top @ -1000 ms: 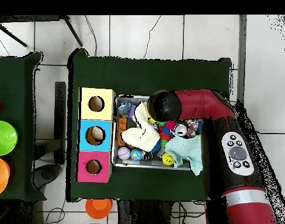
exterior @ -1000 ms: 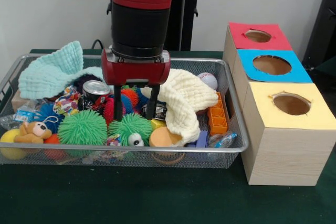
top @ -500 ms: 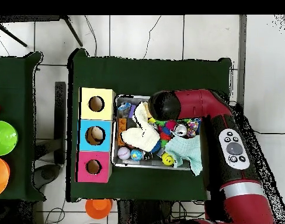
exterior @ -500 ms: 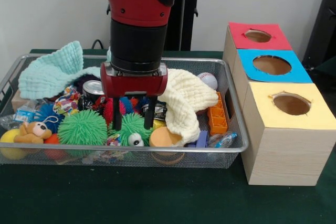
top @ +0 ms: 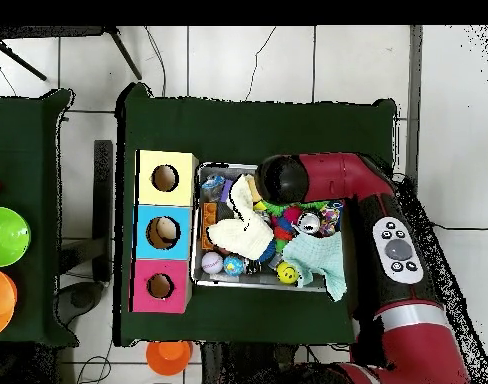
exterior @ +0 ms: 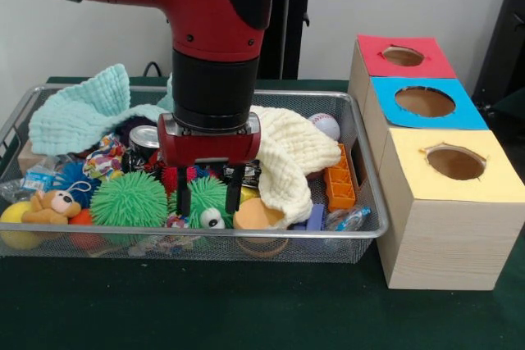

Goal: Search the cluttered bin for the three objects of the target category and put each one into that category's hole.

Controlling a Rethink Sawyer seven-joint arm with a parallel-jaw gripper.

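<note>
While the red and black arm [exterior: 217, 38] has sunk lower over the last second, the dark green cloth-covered surface [exterior: 246, 317] and everything on it looks unmoved. The wide shallow silver wire-mesh bin [exterior: 197, 239] holds its clutter as before — a cream waffle cloth [exterior: 291, 153], a mint cloth [exterior: 78, 112], a silver can [exterior: 150, 138]. Right of it stands the largest light wood-grain box [exterior: 447, 239], its round hole with the yellow paper surround [exterior: 455, 161] empty as far as can be seen.

The tool [exterior: 206, 198] now hangs with its 2 black fingers [exterior: 184, 198] parted to a moderate width, holding nothing, their tips down among the spiky green rubber ball [exterior: 205, 194] and the toy with a white eye [exterior: 212, 218].

Of the 3 objects, only 1 is clear: a small soft bundle of white fabric with red, blue and yellow patches [exterior: 104, 157], lying beside the can, left of the tool and apart from it. Another printed scrap [exterior: 175, 221] may sit at the near rim, below the left finger — too small to be sure.

I judge the descent is a probe or a grasp attempt; no target is yet secured, so all 3 deliveries seem to remain.
</note>
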